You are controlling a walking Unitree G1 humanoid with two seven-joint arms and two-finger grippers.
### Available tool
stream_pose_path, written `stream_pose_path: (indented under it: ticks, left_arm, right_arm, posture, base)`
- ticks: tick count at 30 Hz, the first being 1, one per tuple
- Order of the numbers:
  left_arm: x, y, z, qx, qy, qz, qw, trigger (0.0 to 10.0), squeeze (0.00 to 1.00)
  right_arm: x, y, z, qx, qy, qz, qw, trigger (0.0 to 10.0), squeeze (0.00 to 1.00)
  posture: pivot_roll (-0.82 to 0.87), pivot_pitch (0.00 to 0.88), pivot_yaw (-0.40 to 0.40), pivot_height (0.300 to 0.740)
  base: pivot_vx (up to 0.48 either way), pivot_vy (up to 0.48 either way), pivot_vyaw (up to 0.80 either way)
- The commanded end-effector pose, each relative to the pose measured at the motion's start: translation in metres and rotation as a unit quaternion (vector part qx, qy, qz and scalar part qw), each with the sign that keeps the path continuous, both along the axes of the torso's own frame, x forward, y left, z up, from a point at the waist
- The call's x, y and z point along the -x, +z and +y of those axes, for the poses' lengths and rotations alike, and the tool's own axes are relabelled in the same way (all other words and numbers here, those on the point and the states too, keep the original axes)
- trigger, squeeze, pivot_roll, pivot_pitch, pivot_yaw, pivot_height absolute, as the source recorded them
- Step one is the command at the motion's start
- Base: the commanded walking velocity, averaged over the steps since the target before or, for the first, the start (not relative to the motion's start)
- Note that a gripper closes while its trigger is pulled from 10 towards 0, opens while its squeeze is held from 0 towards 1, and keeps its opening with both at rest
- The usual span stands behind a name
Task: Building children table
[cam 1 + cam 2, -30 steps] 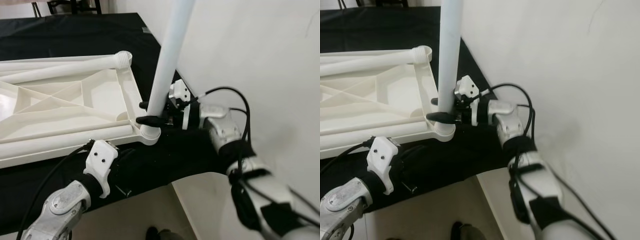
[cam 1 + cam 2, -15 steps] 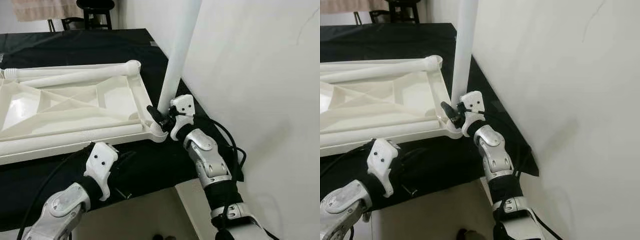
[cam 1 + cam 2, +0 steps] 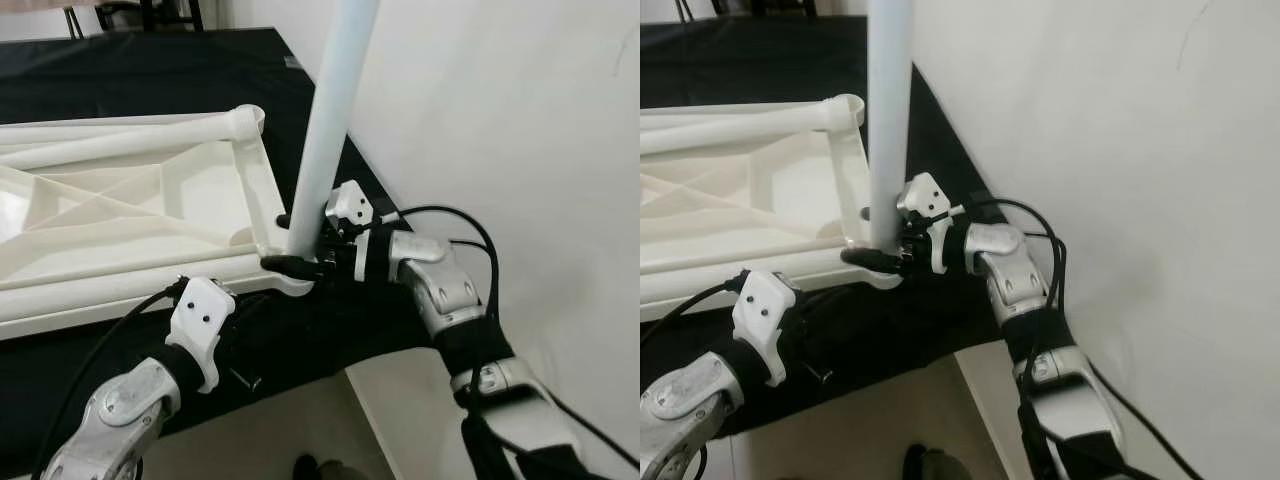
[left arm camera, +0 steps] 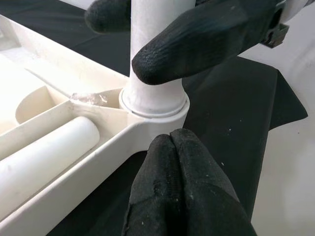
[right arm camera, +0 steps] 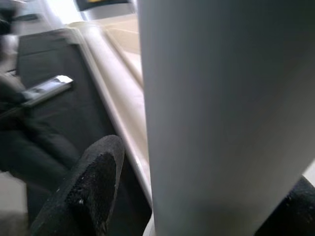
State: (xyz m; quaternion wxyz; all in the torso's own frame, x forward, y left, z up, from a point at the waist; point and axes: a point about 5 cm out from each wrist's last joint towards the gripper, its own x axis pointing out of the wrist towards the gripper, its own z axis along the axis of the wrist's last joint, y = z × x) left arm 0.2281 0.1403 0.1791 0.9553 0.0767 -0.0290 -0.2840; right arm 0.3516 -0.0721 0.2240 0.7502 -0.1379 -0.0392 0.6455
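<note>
The white children's table top (image 3: 120,205) lies upside down on a black cloth. A white table leg (image 3: 325,120) stands upright in its near right corner socket (image 3: 300,284), leaning slightly right. My right gripper (image 3: 278,238) is open around the leg's base, one finger (image 4: 206,39) in front and the other (image 4: 108,12) behind. In the right wrist view the leg (image 5: 221,113) sits between the black fingers (image 5: 93,182). My left gripper (image 4: 172,147) is shut with nothing in it, just below the socket (image 4: 155,105), apart from it. Three loose legs (image 3: 110,142) (image 3: 90,292) lie on the top.
A white wall (image 3: 500,120) rises close on the right of the leg. The black cloth (image 3: 150,70) stretches far back and ends at a near edge, with pale floor (image 3: 280,430) below it. Dark chair legs (image 3: 150,10) stand at the far end.
The camera tilted up and came back down. My right forearm swung from below back to the side while its gripper stayed at the leg's base. The left arm kept its place.
</note>
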Motion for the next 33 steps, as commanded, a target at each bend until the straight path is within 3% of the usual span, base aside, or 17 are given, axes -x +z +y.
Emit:
stream_pose_path:
  ticks: [1,8,9,17,21,23,24,25,27,28,30,31,33]
  left_arm:
    - [0.002,-0.006,-0.001,-0.007,0.0,0.011,1.0,10.0,0.0]
    - [0.003,-0.005,-0.001,-0.007,0.002,0.009,1.0,10.0,0.0]
    - [0.003,-0.004,-0.001,-0.007,0.002,0.009,1.0,10.0,0.0]
    - [0.003,-0.004,-0.001,-0.006,0.003,0.008,1.0,10.0,0.0]
    - [0.004,-0.004,-0.002,-0.005,0.001,0.01,1.0,10.0,0.0]
    - [0.004,-0.004,-0.003,-0.004,0.0,0.01,1.0,10.0,0.0]
    - [0.004,-0.004,-0.002,-0.004,0.0,0.011,1.0,10.0,0.0]
    - [0.004,-0.004,-0.002,-0.004,0.0,0.011,1.0,10.0,0.0]
    - [0.005,-0.005,0.0,-0.006,0.001,0.012,1.0,10.0,0.0]
    - [0.005,-0.005,0.0,-0.006,0.001,0.012,1.0,10.0,0.0]
    - [0.005,-0.004,0.003,-0.006,0.001,0.013,1.0,10.0,0.0]
    - [0.005,-0.004,0.004,-0.008,0.001,0.015,1.0,10.0,0.0]
    - [0.005,-0.005,0.004,-0.009,0.0,0.016,1.0,10.0,0.0]
  right_arm:
    - [0.004,-0.003,0.004,0.014,0.039,0.0,0.999,10.0,0.0]
    - [-0.001,0.013,0.003,0.035,0.093,0.013,0.995,10.0,0.0]
    - [-0.002,0.014,0.002,0.036,0.098,0.02,0.994,0.0,0.0]
    - [-0.006,0.013,-0.003,0.026,0.094,0.028,0.995,0.0,0.0]
    - [-0.01,0.01,-0.012,0.011,0.061,0.017,0.998,0.0,0.0]
    - [-0.012,0.009,-0.016,0.005,0.035,0.011,0.999,0.0,0.0]
    - [-0.017,0.001,-0.021,-0.013,-0.073,0.004,0.997,0.0,0.0]
    - [-0.017,0.001,-0.021,-0.013,-0.073,0.004,0.997,0.0,0.0]
    - [-0.021,-0.015,-0.018,-0.039,-0.203,0.012,0.978,0.0,0.0]
    - [-0.021,-0.015,-0.018,-0.039,-0.203,0.012,0.978,0.0,0.0]
    - [0.005,-0.059,-0.006,-0.069,-0.388,0.041,0.918,0.0,0.0]
    - [0.02,-0.075,0.007,-0.06,-0.388,0.064,0.917,0.0,0.0]
    - [0.029,-0.083,0.017,-0.053,-0.37,0.079,0.924,0.0,0.0]
  posture:
    - [0.08,0.208,-0.157,0.74]
    - [0.1,0.216,-0.162,0.74]
    - [0.1,0.217,-0.164,0.74]
    - [0.09,0.22,-0.161,0.74]
    - [0.08,0.225,-0.158,0.74]
    - [0.08,0.225,-0.158,0.74]
    - [0.08,0.227,-0.161,0.74]
    - [0.08,0.227,-0.161,0.74]
    - [0.08,0.227,-0.164,0.74]
    - [0.08,0.227,-0.164,0.74]
    - [0.08,0.243,-0.145,0.74]
    - [0.08,0.24,-0.129,0.74]
    - [0.08,0.24,-0.129,0.74]
  base:
    - [0.0,0.0,0.0]
    - [0.0,0.0,0.0]
    - [0.0,0.0,0.0]
    - [0.0,0.0,0.0]
    - [0.0,0.0,0.0]
    - [0.0,0.0,0.0]
    - [0.0,0.0,0.0]
    - [0.0,0.0,0.0]
    - [0.0,0.0,0.0]
    - [0.0,0.0,0.0]
    - [0.0,0.0,0.0]
    - [0.0,0.0,0.0]
    - [0.0,0.0,0.0]
